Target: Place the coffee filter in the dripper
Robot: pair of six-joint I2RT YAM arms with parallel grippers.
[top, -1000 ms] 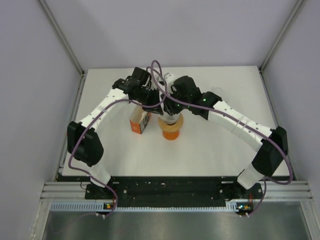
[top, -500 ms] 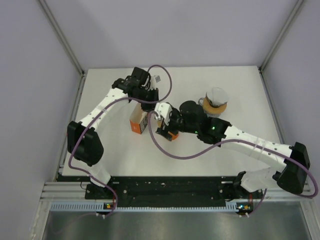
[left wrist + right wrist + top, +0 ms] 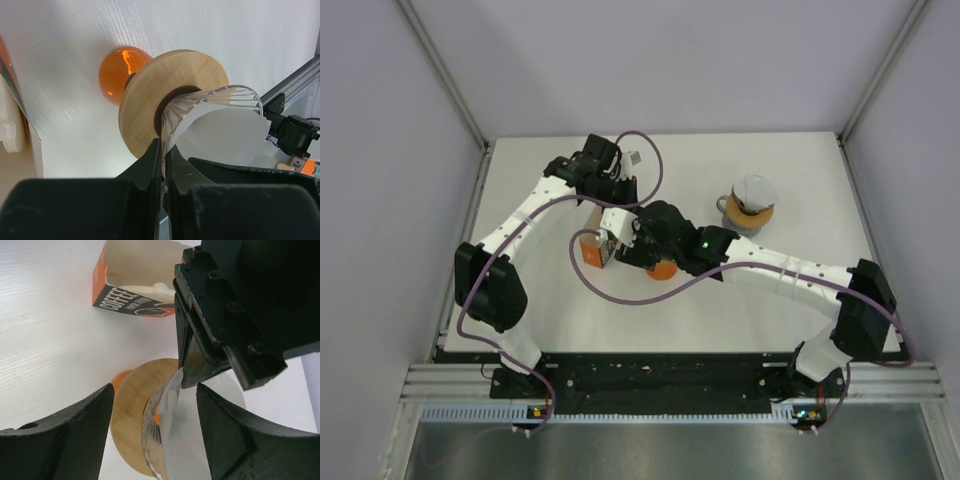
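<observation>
Left claw: clenched on coffee filter edge, at dripper rim.
Right claw: released, spread either side of dripper.
Filter box: on surface, dripper's 9 o'clock from above.

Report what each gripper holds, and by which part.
The left gripper pinches the coffee filter by its edge at the dripper rim. The right gripper is open and holds nothing.

White links, black joints, purple cables, blocky black left hand and right hand.
</observation>
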